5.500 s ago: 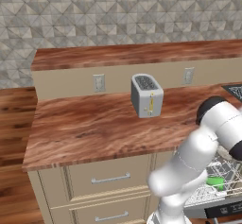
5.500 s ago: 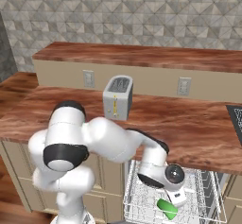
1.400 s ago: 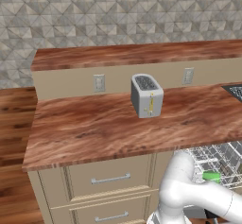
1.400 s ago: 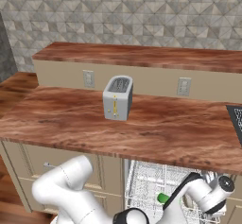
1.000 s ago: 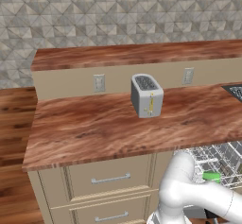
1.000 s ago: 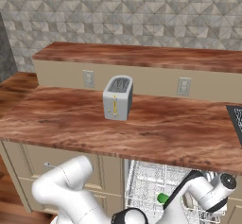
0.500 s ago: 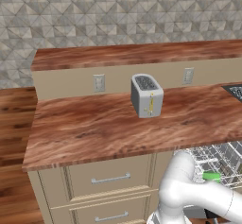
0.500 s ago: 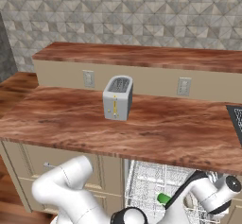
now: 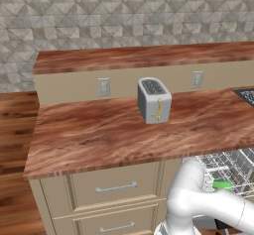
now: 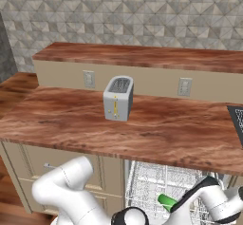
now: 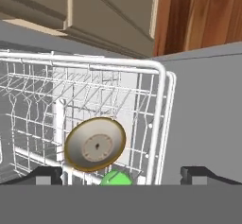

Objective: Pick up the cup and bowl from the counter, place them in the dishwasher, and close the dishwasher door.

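The bowl, tan-grey with a gold rim, lies tipped on its side inside the dishwasher's white wire rack. Just below it peeks the green cup, which also lies in the rack in the left base view, cup, and in the right base view, cup. My gripper hangs open just short of the rack, its fingertips wide apart and holding nothing. The grey dishwasher door stands open beside the rack. The counter carries neither dish.
A silver toaster stands on the counter below the raised ledge with wall sockets. Beige drawers with silver handles sit left of the dishwasher. My white arm reaches low in front of the rack.
The arm has dropped from above the rack to low in front of it. Over the last second it has barely shifted, and the jaws stay wide.
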Tool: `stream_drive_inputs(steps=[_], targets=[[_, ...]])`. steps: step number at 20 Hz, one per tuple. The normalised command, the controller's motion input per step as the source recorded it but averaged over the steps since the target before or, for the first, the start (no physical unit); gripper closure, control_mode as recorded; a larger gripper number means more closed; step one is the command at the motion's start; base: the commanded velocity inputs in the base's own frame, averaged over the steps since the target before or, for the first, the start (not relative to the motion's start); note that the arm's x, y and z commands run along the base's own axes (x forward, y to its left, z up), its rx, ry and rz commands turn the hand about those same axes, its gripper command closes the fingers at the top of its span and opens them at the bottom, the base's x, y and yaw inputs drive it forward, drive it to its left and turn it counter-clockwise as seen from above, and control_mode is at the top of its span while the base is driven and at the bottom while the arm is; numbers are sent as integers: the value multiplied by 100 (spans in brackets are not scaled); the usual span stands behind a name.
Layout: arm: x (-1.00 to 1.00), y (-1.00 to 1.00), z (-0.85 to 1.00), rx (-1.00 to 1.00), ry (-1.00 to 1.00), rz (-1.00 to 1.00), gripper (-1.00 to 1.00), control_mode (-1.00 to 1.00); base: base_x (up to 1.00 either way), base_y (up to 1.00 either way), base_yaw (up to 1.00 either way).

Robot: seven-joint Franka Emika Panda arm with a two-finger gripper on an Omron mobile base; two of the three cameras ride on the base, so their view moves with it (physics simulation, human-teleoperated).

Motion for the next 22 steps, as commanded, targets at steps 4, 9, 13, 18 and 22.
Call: stream_drive_inputs(steps=[4, 9, 13, 18, 22], targets=[[-32, -17, 5, 10, -3, 0, -100, -100, 0, 0, 0], [-39, -2, 0, 5, -5, 1, -100, -100, 0, 0, 0], [-50, 17, 0, -1, -11, 3, -100, -100, 0, 0, 0], [-43, 39, -5, -9, -13, 5, -100, -100, 0, 0, 0], [-36, 65, -22, -23, -15, 4, -100, -100, 0, 0, 0]])
